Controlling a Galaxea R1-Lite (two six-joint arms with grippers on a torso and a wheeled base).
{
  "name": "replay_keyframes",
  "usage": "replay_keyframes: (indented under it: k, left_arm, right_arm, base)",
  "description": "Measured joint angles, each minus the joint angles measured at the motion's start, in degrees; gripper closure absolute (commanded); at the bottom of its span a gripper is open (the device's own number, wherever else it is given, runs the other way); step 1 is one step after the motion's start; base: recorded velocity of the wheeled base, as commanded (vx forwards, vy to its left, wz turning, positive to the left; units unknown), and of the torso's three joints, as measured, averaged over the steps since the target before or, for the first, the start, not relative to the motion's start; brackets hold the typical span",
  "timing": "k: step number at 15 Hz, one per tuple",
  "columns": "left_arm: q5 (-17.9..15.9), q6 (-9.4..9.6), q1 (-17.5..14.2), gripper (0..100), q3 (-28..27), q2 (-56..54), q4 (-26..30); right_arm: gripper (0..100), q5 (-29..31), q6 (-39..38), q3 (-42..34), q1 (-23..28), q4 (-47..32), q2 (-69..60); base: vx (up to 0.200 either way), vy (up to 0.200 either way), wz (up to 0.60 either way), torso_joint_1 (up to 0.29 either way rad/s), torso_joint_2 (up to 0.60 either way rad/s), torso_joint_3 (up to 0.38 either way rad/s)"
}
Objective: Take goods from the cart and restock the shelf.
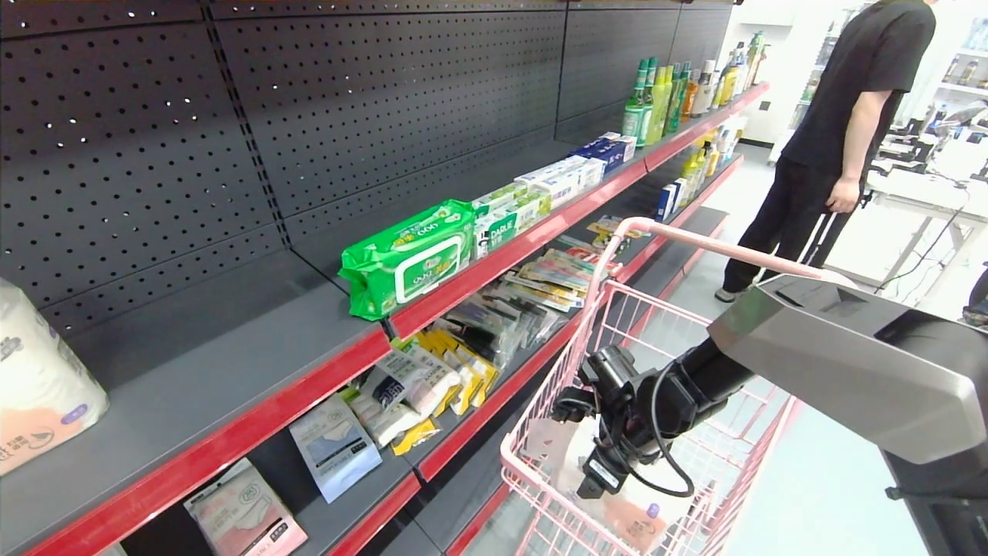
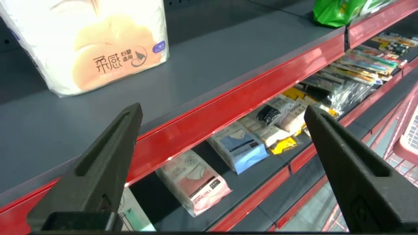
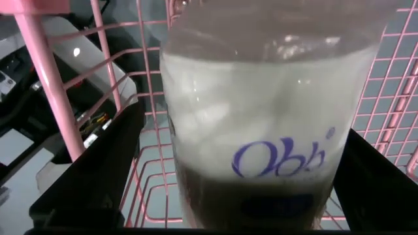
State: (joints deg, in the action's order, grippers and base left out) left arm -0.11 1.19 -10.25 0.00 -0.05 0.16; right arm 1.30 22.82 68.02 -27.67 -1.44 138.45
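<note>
Store shelf (image 1: 193, 363), one cart (image 1: 698, 249), left end effector (image 2: 222, 109) apart, right end effector (image 3: 245, 127) straddling one pack (image 3: 261, 78), grip unclear

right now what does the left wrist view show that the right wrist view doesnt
Only the left wrist view: the open left gripper facing the shelf, a tissue pack on its upper level, a green pack farther along, and small packets on the level below.
Only the right wrist view: a white pack with blue lettering, close up inside the cart.
Both: the pink cart, just a sliver of wire at the edge of the left wrist view.
</note>
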Motion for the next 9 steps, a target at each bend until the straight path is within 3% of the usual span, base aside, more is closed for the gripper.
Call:
replay_keyframes:
  k: [9]
  left_arm:
    - [0.0, 0.02, 0.0, 0, 0.0, 0.0, 0.0]
  right_arm:
    - [0, 1.7, -0.1, 0.2, -1.0, 1.8, 1.4]
  base:
    - [0.0, 0.0, 0.0, 0.0, 0.0, 0.0]
